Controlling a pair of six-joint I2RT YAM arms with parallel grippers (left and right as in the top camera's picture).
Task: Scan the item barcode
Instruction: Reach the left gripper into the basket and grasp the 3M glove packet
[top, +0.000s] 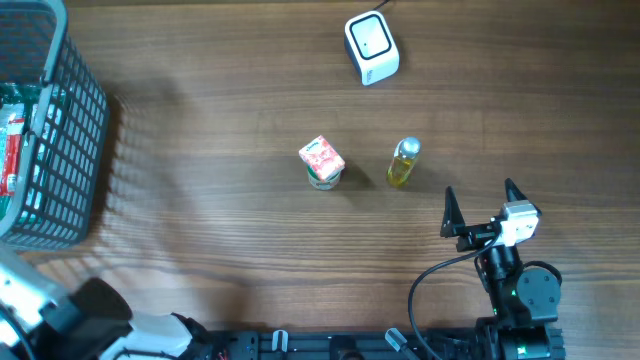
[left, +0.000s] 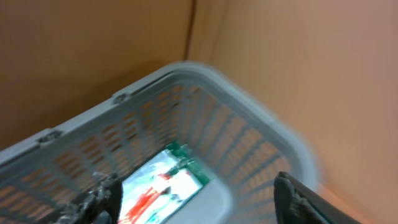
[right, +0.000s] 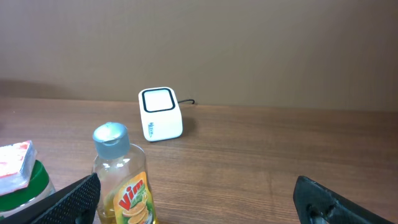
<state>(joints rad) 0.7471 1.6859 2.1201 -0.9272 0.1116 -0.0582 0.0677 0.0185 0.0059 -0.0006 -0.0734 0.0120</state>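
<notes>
Overhead view, tabletop (top: 220, 230), stock as it lies:

1. Scanner (top: 371, 46): white cube with a dark-ringed window, at the far edge, cable (right: 188, 101) running off behind it. The window faces up and toward the arms, judged so that a barcode can be presented from the near side
2. Yellow soap bottle (top: 403, 163): upright, grey-blue cap, mid-table, near entry 3 but apart from it. Its label faces the right wrist camera. Judged the likeliest item to scan next, since it stands nearest the right hand
3. Pink-and-white pack (top: 321, 156): resting on top of a green-rimmed tub (top: 325, 180), left of the bottle. Judged to be waiting its turn
4. Basket (top: 70, 140): grey lattice, far left edge. It holds a red, green and white packet (left: 165, 186) flat on its floor. Judged the bin for finished goods
5. Left hand (left: 193, 186): over the inside of the basket, released, fingers (left: 102, 196) spread wide with nothing between them. The packet lies under the gap
6. Right hand (top: 479, 195): near edge, right side, released and empty, fingers (right: 329, 202) fully apart. It points at the bottle and the scanner beyond, well apart from both

Obstructions: the bottle stands roughly in line between the right hand and the scanner, which is no bar to grasping it. The pack and tub on its left leave less room for a finger on that side, and a knock could topple the stack. Only bare wood lies between bottle and scanner. No barcode can be made out in any view
</notes>
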